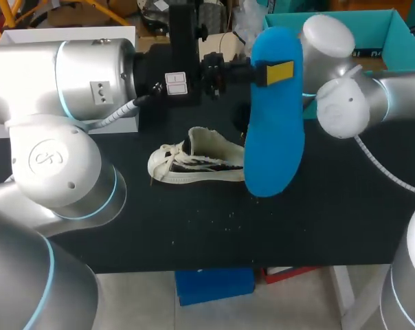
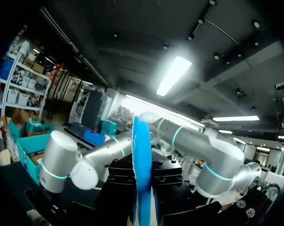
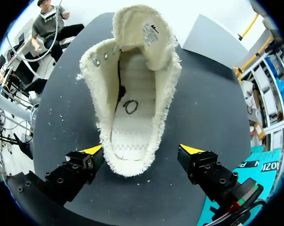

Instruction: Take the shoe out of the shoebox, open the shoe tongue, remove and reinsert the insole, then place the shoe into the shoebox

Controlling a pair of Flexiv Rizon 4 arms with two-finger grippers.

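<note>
My left gripper (image 1: 273, 72) pinches the blue insole (image 1: 275, 130), standing on end. The shoe (image 1: 194, 165) lies crosswise, toe toward my left, heel between my right gripper's (image 3: 142, 150) spread fingers.

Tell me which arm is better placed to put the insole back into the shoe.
Left. The left gripper is shut on the blue insole, raised near the shoe. The right gripper is open and empty, straddling the shoe's heel.
</note>
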